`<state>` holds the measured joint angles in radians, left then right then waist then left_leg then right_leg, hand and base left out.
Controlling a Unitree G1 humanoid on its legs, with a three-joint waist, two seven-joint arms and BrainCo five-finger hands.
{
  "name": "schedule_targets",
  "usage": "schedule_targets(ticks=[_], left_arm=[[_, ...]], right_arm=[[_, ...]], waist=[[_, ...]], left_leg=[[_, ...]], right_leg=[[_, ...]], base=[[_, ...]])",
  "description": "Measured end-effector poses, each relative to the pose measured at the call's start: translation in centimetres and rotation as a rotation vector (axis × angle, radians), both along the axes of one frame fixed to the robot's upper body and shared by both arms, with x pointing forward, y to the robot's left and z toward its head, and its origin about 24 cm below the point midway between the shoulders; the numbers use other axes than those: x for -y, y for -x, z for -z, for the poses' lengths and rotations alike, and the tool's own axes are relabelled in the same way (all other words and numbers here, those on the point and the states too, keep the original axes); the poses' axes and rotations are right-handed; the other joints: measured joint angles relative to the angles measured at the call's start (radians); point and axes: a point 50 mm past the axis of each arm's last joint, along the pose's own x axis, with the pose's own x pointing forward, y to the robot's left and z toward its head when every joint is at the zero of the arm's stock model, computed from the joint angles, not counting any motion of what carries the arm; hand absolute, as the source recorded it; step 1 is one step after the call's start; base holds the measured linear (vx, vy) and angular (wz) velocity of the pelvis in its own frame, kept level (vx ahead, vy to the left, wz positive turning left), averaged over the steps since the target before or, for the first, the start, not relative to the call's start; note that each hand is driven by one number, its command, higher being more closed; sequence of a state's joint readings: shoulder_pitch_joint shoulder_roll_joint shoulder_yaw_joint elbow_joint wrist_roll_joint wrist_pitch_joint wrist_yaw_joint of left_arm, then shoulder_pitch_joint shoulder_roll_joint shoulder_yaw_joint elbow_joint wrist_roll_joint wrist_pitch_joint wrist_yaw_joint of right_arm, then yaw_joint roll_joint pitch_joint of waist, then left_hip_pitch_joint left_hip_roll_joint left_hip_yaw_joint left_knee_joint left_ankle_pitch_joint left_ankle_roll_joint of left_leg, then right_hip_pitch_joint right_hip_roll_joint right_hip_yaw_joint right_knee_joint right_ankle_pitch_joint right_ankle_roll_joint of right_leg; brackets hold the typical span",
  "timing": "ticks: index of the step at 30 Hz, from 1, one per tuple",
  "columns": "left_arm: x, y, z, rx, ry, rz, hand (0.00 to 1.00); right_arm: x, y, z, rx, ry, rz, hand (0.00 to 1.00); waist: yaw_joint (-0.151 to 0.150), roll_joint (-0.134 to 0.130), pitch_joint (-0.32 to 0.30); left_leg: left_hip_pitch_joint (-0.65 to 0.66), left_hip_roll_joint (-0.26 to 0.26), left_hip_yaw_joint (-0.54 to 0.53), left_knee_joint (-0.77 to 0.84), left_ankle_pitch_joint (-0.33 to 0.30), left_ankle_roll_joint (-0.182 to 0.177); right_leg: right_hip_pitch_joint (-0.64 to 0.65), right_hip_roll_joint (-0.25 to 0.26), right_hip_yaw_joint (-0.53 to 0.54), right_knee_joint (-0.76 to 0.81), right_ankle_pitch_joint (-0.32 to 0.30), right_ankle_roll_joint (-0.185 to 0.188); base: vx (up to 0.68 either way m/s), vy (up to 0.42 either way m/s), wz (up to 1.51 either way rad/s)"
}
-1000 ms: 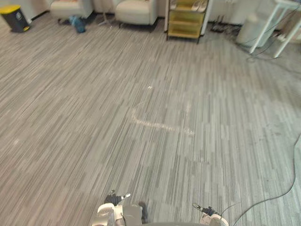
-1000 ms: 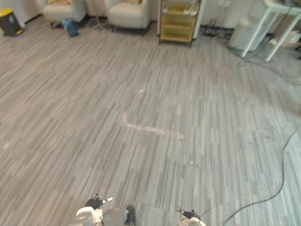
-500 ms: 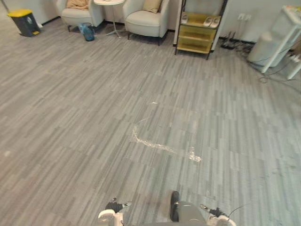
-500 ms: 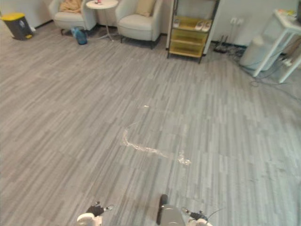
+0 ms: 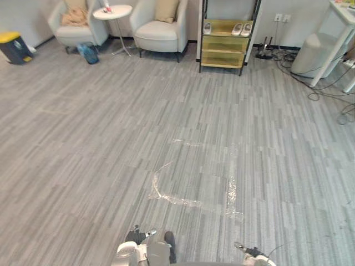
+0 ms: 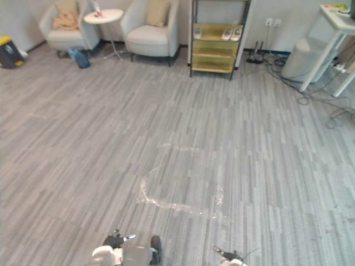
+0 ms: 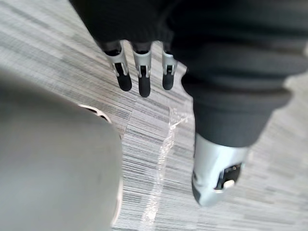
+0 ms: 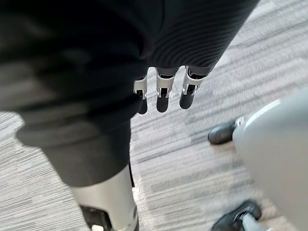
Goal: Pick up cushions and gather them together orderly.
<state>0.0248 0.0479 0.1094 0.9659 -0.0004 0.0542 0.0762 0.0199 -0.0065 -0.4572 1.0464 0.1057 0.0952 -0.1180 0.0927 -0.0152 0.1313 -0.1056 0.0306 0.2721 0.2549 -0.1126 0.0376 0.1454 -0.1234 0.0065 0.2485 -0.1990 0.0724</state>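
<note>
A beige cushion (image 5: 166, 9) leans upright on the seat of the right armchair (image 5: 161, 33) at the far wall. A tan cushion or cloth (image 5: 74, 15) lies crumpled on the left armchair (image 5: 71, 34). My left hand (image 7: 142, 77) hangs over the striped floor with straight fingers and holds nothing. My right hand (image 8: 162, 91) hangs the same way, open and empty. Both hands are far from the cushions.
A round white side table (image 5: 112, 12) stands between the armchairs, a blue container (image 5: 87, 54) beside the left one. A yellow shelf with shoes (image 5: 224, 36), a black yellow-lidded bin (image 5: 12, 47), a white cylinder (image 5: 310, 54) and floor cables (image 5: 327, 94) line the far side.
The whole picture has shifted as the camera moved, so the armchairs, side table and shelf show more fully. Nothing in the room itself has moved.
</note>
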Motion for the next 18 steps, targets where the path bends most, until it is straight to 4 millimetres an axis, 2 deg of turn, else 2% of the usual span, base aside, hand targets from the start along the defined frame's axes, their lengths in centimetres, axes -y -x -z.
schedule_targets(ticks=[1, 2, 3, 4, 5, 7, 8, 9, 10, 11, 12, 13, 14, 15, 16, 17, 18], left_arm=[[0.1, 0.1, 0.1, -0.006, 0.000, 0.008, 0.00], [0.2, 0.2, 0.2, -0.020, -0.006, 0.038, 0.00], [0.2, 0.4, 0.3, -0.036, -0.011, 0.060, 0.00], [0.2, 0.5, 0.3, -0.039, -0.010, 0.061, 0.00], [0.3, 0.8, 0.4, -0.047, -0.010, 0.062, 0.00], [0.1, 0.9, 0.5, -0.055, -0.017, 0.068, 0.00], [0.1, 0.7, 0.4, -0.051, -0.019, 0.077, 0.00], [0.1, 0.7, 0.4, -0.051, -0.020, 0.079, 0.00], [0.1, 0.7, 0.4, -0.051, -0.023, 0.088, 0.00], [0.0, 0.7, 0.4, -0.051, -0.025, 0.085, 0.00], [-0.2, 0.7, 0.4, -0.050, -0.029, 0.087, 0.00], [-0.6, 0.8, 0.4, -0.054, -0.039, 0.085, 0.00], [0.3, 0.6, 0.5, -0.050, -0.017, 0.083, 0.00], [0.9, 0.8, 0.6, -0.055, -0.001, 0.088, 0.00], [1.3, 0.9, 0.7, -0.058, 0.010, 0.082, 0.00], [1.6, 0.9, 0.7, -0.059, 0.017, 0.080, 0.00], [1.6, 0.9, 0.7, -0.058, 0.021, 0.081, 0.00]], right_arm=[[0.0, 0.0, 0.0, -0.001, 0.004, -0.006, 0.00], [0.0, -0.1, 0.0, -0.005, 0.012, -0.031, 0.00], [0.1, -0.1, 0.0, -0.004, 0.015, -0.039, 0.00], [0.1, -0.1, -0.1, -0.001, 0.017, -0.043, 0.00], [0.5, -0.3, -0.2, 0.007, 0.029, -0.057, 0.00], [0.4, -0.4, -0.2, 0.007, 0.024, -0.065, 0.00], [0.4, -0.6, -0.2, 0.016, 0.023, -0.065, 0.00], [0.4, -0.7, -0.3, 0.017, 0.023, -0.065, 0.00], [0.5, -0.7, -0.3, 0.019, 0.021, -0.062, 0.00], [0.5, -0.7, -0.2, 0.016, 0.020, -0.060, 0.00], [0.5, -0.6, -0.2, 0.012, 0.018, -0.060, 0.00], [0.5, -0.3, -0.1, 0.000, 0.015, -0.059, 0.00], [1.4, -0.4, -0.3, 0.000, 0.035, -0.055, 0.00], [1.9, -0.4, -0.3, -0.002, 0.046, -0.052, 0.00], [2.3, -0.4, -0.4, -0.002, 0.053, -0.047, 0.00], [2.2, -0.4, -0.4, -0.002, 0.051, -0.043, 0.00], [2.2, -0.3, -0.4, -0.003, 0.049, -0.043, 0.00]], waist=[[-0.001, 0.002, -0.001], [-0.007, 0.011, 0.008], [-0.018, 0.011, 0.011], [-0.025, 0.018, 0.015], [-0.030, 0.020, 0.016], [-0.034, 0.019, 0.016], [-0.037, 0.020, 0.018], [-0.037, 0.021, 0.018], [-0.038, 0.021, 0.018], [-0.038, 0.014, 0.022], [-0.038, 0.007, 0.025], [-0.042, -0.021, 0.031], [-0.039, 0.028, 0.038], [-0.040, 0.045, 0.031], [-0.039, 0.057, 0.029], [-0.037, 0.065, 0.025], [-0.039, 0.063, 0.026]], left_leg=[[0.018, 0.000, 0.003, -0.003, -0.012, 0.003], [0.087, 0.000, 0.007, -0.025, -0.041, 0.006], [0.156, -0.009, 0.006, -0.053, -0.048, 0.004], [0.187, -0.012, 0.005, -0.069, -0.049, 0.003], [0.276, -0.018, 0.004, -0.123, -0.051, 0.000], [0.336, -0.018, 0.001, -0.180, -0.059, -0.012], [0.350, -0.017, -0.014, -0.201, -0.063, -0.018], [0.352, -0.017, -0.019, -0.205, -0.066, -0.019], [0.356, -0.013, -0.036, -0.202, -0.080, -0.026], [0.367, -0.017, -0.061, -0.200, -0.091, -0.041], [0.374, -0.023, -0.075, -0.199, -0.093, -0.045], [0.398, -0.042, -0.115, -0.196, -0.118, -0.064], [0.411, -0.006, -0.133, -0.182, -0.138, -0.073], [0.411, 0.009, -0.150, -0.155, -0.152, -0.085], [0.399, 0.023, -0.154, -0.122, -0.163, -0.091], [0.349, 0.032, -0.176, -0.015, -0.166, -0.094], [0.320, 0.036, -0.186, 0.050, -0.166, -0.095]], right_leg=[[-0.030, -0.001, 0.006, 0.089, -0.001, 0.026], [-0.139, -0.010, 0.006, 0.366, 0.038, 0.152], [-0.199, -0.037, -0.021, 0.541, 0.048, 0.170], [-0.213, -0.053, -0.049, 0.584, 0.043, 0.157], [-0.247, -0.091, -0.133, 0.619, 0.008, 0.098], [-0.283, -0.105, -0.227, 0.519, -0.012, 0.062], [-0.321, -0.095, -0.259, 0.402, -0.009, 0.048], [-0.329, -0.087, -0.263, 0.353, -0.002, 0.041], [-0.340, -0.056, -0.252, 0.200, 0.045, 0.016], [-0.337, -0.020, -0.219, 0.050, 0.135, 0.005], [-0.333, -0.010, -0.200, 0.007, 0.188, -0.004], [-0.326, 0.001, -0.167, -0.018, 0.257, -0.057], [-0.325, 0.025, -0.174, 0.036, 0.232, -0.057], [-0.322, 0.035, -0.176, 0.039, 0.179, -0.054], [-0.318, 0.042, -0.186, 0.043, 0.162, -0.059], [-0.305, 0.047, -0.194, 0.041, 0.129, -0.063], [-0.296, 0.047, -0.198, 0.036, 0.123, -0.066]], base=[[0.50, 0.220, -0.36], [0.40, 0.181, -0.05], [0.40, 0.181, 0.06], [0.37, 0.132, 0.17], [0.30, 0.091, 0.13], [0.31, 0.051, 0.21], [0.23, -0.029, 0.28], [0.32, -0.071, 0.39], [0.36, -0.115, 0.45], [0.38, -0.146, 0.49], [0.39, -0.201, 0.56], [0.36, -0.219, 0.33], [0.41, -0.270, 0.30], [0.38, -0.244, 0.03], [0.30, -0.208, 0.11], [0.22, -0.162, 0.12], [0.21, -0.251, 0.29]])
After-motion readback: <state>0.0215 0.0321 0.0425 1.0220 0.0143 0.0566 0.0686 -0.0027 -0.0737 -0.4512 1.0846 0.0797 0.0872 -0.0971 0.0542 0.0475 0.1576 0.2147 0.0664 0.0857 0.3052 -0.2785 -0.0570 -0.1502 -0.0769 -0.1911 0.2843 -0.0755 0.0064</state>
